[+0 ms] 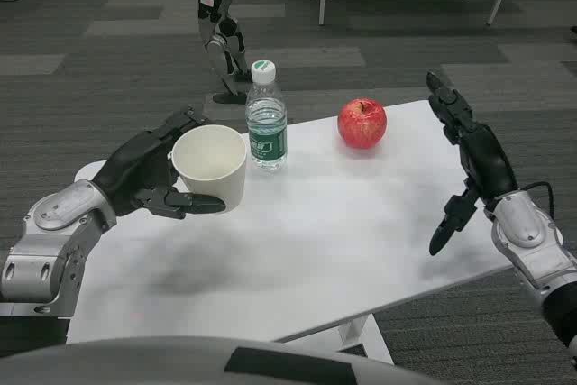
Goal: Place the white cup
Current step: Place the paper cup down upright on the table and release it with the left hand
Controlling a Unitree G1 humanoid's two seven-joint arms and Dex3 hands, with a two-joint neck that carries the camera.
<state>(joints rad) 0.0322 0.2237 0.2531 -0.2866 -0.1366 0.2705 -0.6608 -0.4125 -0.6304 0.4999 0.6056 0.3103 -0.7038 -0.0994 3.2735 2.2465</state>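
White cup (210, 167), empty, gripped by the left hand (153, 178); right hand (469, 160) spread.

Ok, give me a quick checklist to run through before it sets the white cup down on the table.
1. Hold on the cup: the left hand grips the white cup from the side, fingers wrapped round it. Ok.
2. Cup upright, mouth up: ok.
3. Cup bottom above or on the table: cannot tell.
4. Room beside the water bottle: it stands just right of the cup, close; whether they touch, cannot tell.
5. Apple out of the way, farther right: ok.
6. Right hand open at the table's right edge, away from the cup: ok.
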